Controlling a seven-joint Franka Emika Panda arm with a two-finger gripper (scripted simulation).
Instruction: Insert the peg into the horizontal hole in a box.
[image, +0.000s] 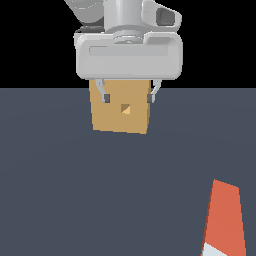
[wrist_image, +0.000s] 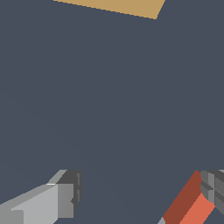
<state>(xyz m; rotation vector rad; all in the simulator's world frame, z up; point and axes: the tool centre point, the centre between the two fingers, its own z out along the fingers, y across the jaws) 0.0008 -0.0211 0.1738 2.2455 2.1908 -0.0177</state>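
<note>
The tan box (image: 112, 121) stands upright at the back of the exterior view, its small square hole (image: 125, 108) facing the camera. My gripper (image: 128, 98) hangs in front of the box's upper part, open, with nothing between its fingers. The peg (image: 225, 215) lies on the floor near the front, at the exterior view's right; it is orange-red with a pale grey-white end (image: 220, 251) at the frame's lower edge. In the wrist view the gripper (wrist_image: 140, 192) is open, the peg (wrist_image: 190, 205) shows close beside one finger (wrist_image: 212, 188), and an edge of the box (wrist_image: 118, 6) is visible.
A flat dark grey-blue floor (image: 75, 190) stretches under everything. Beyond its far edge the background is black. The arm's grey-white hand body (image: 128, 52) covers the top edge of the box in the exterior view.
</note>
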